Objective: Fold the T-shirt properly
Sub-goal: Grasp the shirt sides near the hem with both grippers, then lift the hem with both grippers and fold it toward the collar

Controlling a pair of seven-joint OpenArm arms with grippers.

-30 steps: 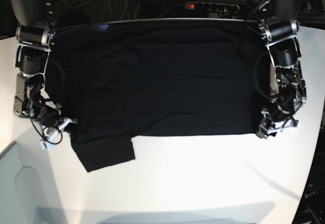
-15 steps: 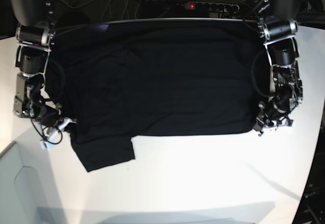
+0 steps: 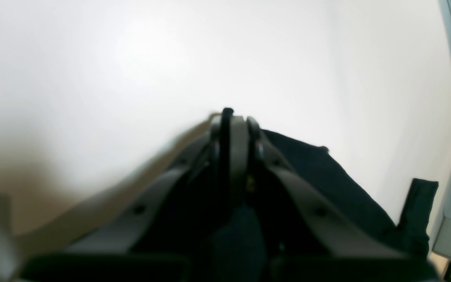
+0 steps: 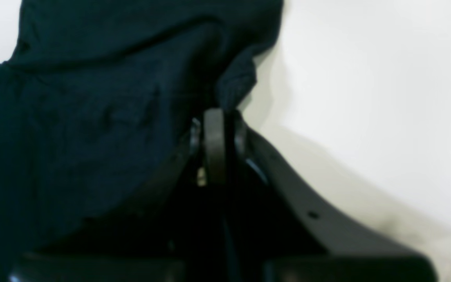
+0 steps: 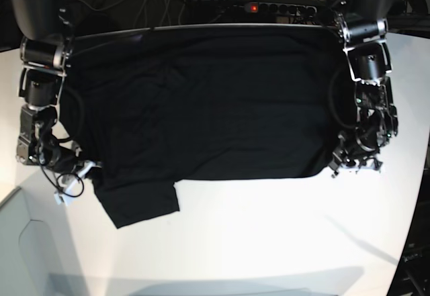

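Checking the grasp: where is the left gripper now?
In the base view, the left gripper is at the right, shut on the T-shirt at its near corner.

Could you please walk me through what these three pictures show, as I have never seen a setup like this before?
This is a robot with two arms working at a white table. One picture looks down from above; the other two come from small cameras mounted on each arm's wrist, looking along the gripper.

A large black T-shirt is spread flat on the table, with one sleeve sticking out toward the near edge. In the overhead view the left gripper is on the right side and the right gripper is on the left side.

Both are shut. The right gripper's own camera shows black cloth bunched at its tips, so it pinches the T-shirt. The left gripper is closed at the cloth's corner; it appears to pinch the edge, though that picture is blurred.
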